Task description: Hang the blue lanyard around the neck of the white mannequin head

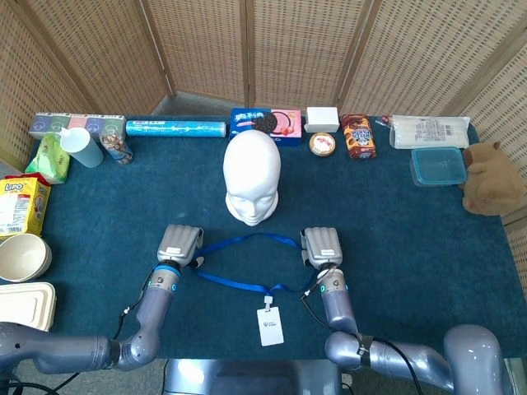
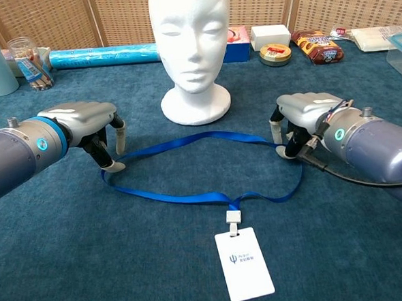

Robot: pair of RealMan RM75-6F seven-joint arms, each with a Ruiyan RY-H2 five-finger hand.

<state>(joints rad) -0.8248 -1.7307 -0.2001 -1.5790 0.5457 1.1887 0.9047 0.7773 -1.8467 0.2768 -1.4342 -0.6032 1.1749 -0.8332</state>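
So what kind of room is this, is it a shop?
Probably not a shop. It looks like a robot practice room: a table under blue cloth, wicker screens standing behind it, and snack boxes lined up beside a white mannequin head.

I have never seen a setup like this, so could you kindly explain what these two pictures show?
These are two cameras on one robot: the head view looks down, the chest view looks forward and down from above the table. The left hand and right hand are mechanical hands on metal arms. Each sits at one end of the blue lanyard loop, which lies on the blue table with its white badge. Whether either hand actually grips the strap, I cannot tell. Behind stands the white mannequin head, with snack boxes along the back.
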